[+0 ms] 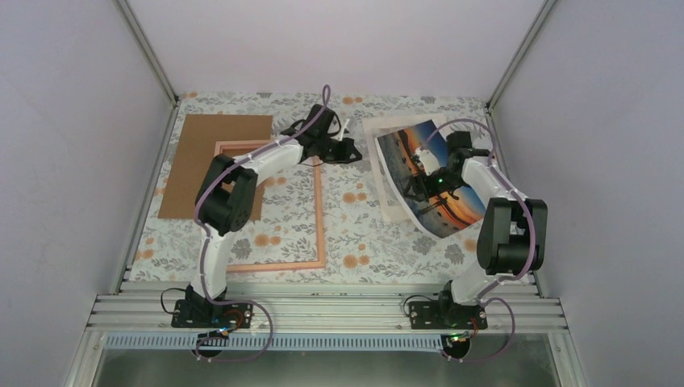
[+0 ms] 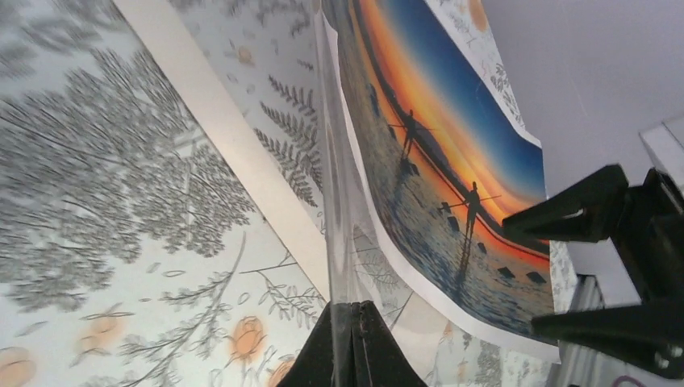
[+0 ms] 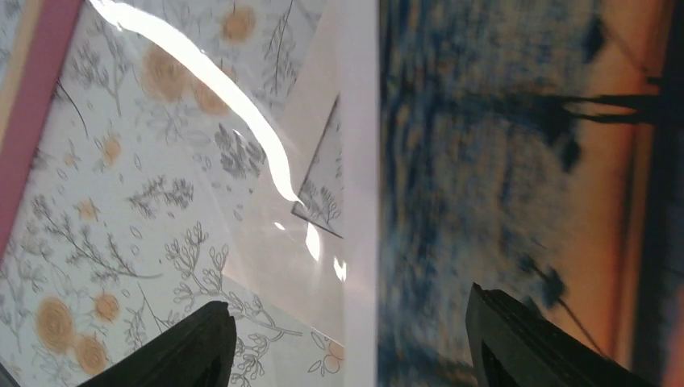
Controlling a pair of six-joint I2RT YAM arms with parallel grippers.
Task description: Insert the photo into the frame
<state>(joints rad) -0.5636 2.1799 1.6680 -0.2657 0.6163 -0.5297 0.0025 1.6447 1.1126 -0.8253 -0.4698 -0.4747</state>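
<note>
The photo lies face up on the floral tablecloth, to the right of the frame and clear of it. It is not inside the frame. The photo's edge nearest the frame curls upward, and its white border is visible along that edge.

The right gripper hangs over the photo, on the side facing the frame. Its jaws stand wide apart and straddle the white border. Nothing is held between them. Whether the fingertips touch the print cannot be determined.

A clear sheet stands on the side of the photo facing the frame, with one edge raised off the table. The left gripper is between the frame's far right corner and the photo. Its jaws are closed tight, pinching the raised edge of the clear sheet.

A white mat board lies flat between the frame and the photo, with the tablecloth pattern showing through its cut-out window.

The frame lies flat with the tablecloth visible inside it. Its far left corner overlaps a brown cardboard sheet, which extends beyond the frame's far and left sides.
</note>
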